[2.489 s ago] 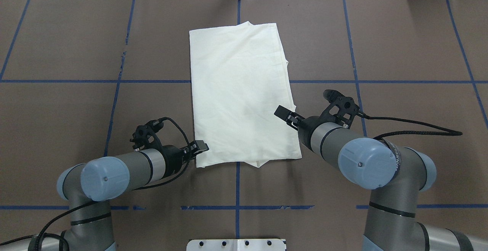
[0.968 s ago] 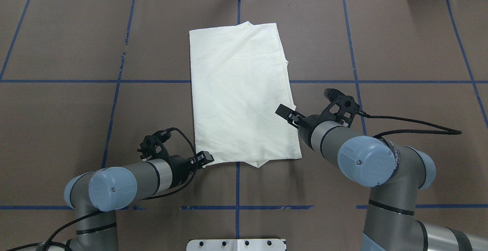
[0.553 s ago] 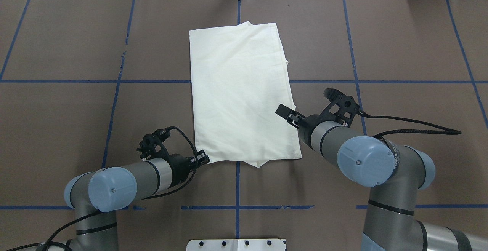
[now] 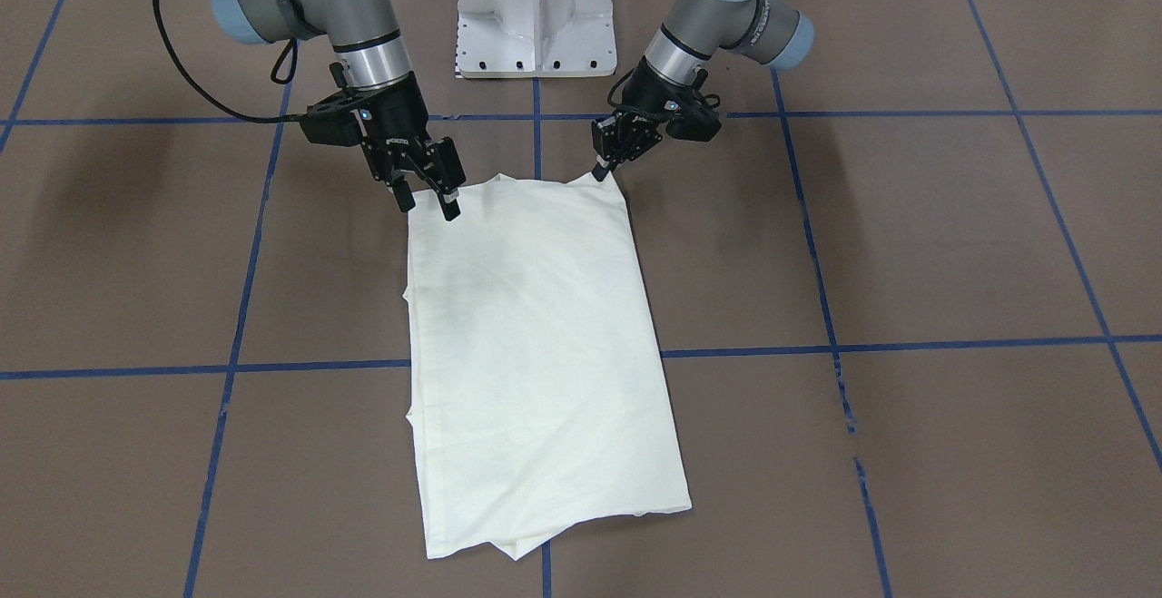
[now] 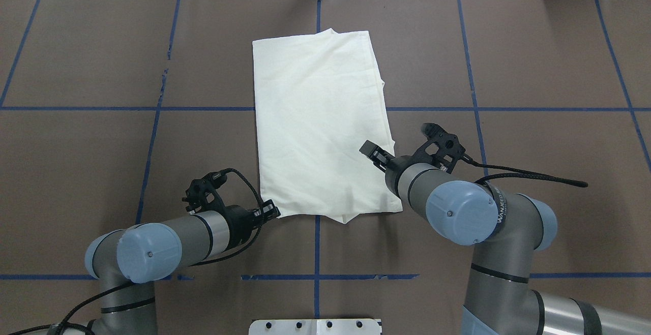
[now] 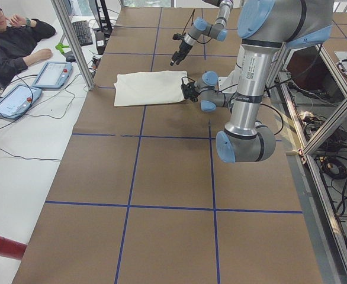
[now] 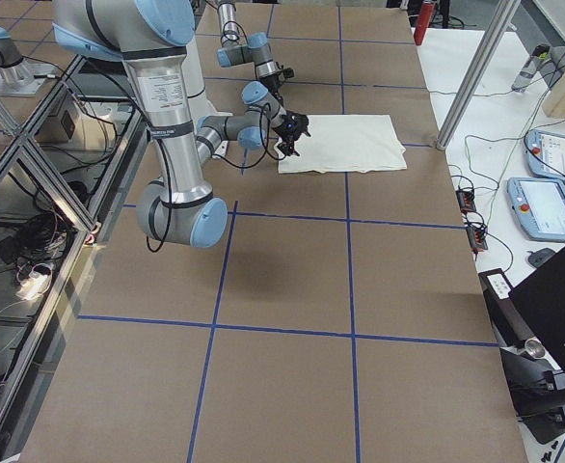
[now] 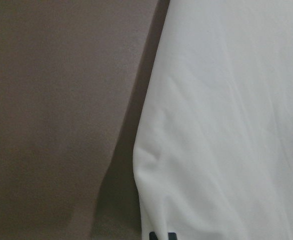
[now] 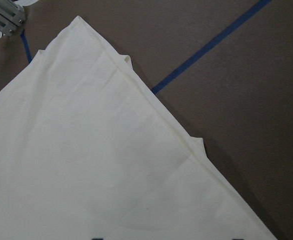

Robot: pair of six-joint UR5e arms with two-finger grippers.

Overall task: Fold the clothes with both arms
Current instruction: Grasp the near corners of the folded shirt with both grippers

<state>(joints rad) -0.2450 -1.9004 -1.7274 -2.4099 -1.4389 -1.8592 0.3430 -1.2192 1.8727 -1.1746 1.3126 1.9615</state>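
You have the cream shirt [image 5: 318, 121] lying flat near the middle of the bench [image 5: 76, 60], folded into a long plain rectangle whose length runs away from the robot. No print shows on its upper face, and a small fold of cloth pokes out under its near edge. The left pincer [image 5: 272, 211] sits low at the shirt's near left corner. In the front-facing view it looks pressed together on that corner, which seems raised a touch off the brown surface. The left wrist camera shows cloth on one side and bare bench on the other, with two dark fingertips [image 8: 155, 236] just peeking in at the bottom edge, close to each other. The right pincer [image 4: 427, 203] is at the near right corner with its fingers [image 4: 448, 203] spread. One tip is over the cloth and the other is just outside the shirt's long edge, above the bench. You cannot tell from these views whether those tips touch the cloth; a soft shadow lies on the shirt beside them. The right wrist camera looks along the shirt's right edge, with a blue tape line [image 9: 211, 55] crossing the bench beyond it. The white base [image 4: 536, 8] stands between the two arms at the robot's end. In the view from the bench's left end, a person [image 6: 7, 41] sits at a white desk across from the robot.
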